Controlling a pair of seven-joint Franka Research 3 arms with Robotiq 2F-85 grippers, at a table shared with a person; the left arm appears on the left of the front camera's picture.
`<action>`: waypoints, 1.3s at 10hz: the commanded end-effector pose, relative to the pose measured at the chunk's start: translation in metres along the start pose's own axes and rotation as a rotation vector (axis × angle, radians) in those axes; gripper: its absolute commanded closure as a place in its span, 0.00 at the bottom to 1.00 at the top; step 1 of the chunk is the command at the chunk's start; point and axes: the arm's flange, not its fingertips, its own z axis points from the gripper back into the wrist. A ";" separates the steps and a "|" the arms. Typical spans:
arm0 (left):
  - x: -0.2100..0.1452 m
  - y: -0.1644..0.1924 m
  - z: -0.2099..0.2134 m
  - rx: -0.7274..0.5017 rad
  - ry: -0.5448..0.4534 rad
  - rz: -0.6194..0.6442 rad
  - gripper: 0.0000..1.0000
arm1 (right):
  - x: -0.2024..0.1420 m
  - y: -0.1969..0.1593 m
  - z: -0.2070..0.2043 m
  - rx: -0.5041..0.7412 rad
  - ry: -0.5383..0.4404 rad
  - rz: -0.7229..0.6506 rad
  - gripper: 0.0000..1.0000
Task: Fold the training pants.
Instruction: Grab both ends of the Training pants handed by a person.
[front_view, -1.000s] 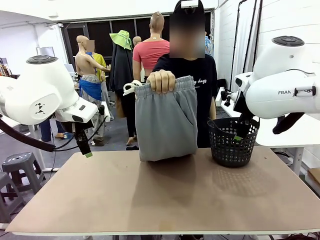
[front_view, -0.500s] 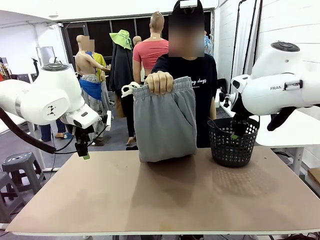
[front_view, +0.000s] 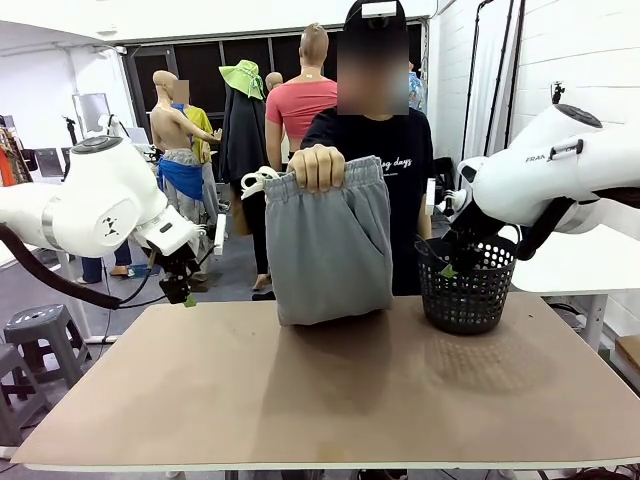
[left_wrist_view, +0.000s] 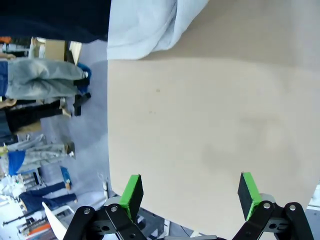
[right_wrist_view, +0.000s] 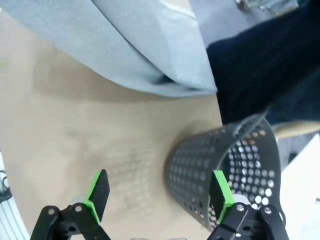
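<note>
One pair of training pants (front_view: 330, 250), one mesh basket (front_view: 468, 297), one table (front_view: 330, 400), two pincers: left pincer (left_wrist_view: 190, 189), right pincer (right_wrist_view: 159, 186)

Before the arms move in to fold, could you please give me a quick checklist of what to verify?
1. The left arm's fingers open: ok, over the bare beige table.
2. The right arm's fingers open: ok.
3. The light grey jersey training pants lying flat on the table: not ok; the person's hand holds the waistband up, and only the lower end rests on the table.
4. The right arm's fingers clear of the black mesh basket: cannot tell, they are close to it.
5. Pants apart from the basket: ok.
</note>
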 end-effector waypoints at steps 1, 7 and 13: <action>0.002 0.004 -0.010 -0.036 -0.047 -0.071 0.00 | -0.009 -0.003 -0.014 0.097 -0.035 0.047 0.00; 0.008 0.000 -0.008 -0.030 -0.041 -0.030 0.00 | -0.002 0.006 -0.016 0.074 0.001 0.037 0.00; 0.006 0.011 -0.037 0.015 -0.341 -0.054 0.00 | -0.001 0.001 -0.039 0.179 -0.220 0.032 0.00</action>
